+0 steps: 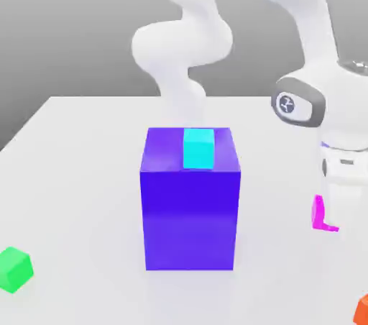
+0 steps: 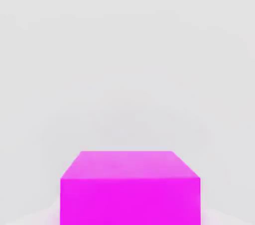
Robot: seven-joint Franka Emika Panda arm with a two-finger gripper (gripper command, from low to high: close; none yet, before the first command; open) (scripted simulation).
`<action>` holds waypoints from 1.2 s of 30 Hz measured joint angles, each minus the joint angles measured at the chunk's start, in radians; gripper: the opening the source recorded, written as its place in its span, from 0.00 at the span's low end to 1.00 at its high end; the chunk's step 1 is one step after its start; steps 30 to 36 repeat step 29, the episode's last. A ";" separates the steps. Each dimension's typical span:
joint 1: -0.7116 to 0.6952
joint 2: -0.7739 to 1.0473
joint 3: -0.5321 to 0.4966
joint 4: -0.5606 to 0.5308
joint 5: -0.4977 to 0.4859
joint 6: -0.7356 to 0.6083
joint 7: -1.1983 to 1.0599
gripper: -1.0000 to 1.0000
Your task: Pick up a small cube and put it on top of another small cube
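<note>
- Grey backdrop behind a pale white table (image 1: pixel 86 172).
- Large blue-purple block (image 1: pixel 190 216) stands mid-table, a small cyan cube (image 1: pixel 199 148) on top.
- White claw (image 1: pixel 332 212), at the exterior view's right, pinches the small bright magenta-pink cube (image 2: pixel 130 189) down on the table.
- Small green cube (image 1: pixel 14 269) sits well apart.
</note>
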 joint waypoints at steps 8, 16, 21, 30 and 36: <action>-0.266 0.000 -0.192 0.130 0.075 -0.115 -0.225 0.00; -0.498 0.014 -0.372 0.200 0.141 -0.185 -0.399 0.00; -0.641 0.043 -0.493 0.231 0.183 -0.207 -0.485 0.00; -0.768 0.225 -0.470 0.266 0.315 -0.088 -0.588 1.00; -0.768 0.225 -0.470 0.266 0.315 -0.088 -0.588 1.00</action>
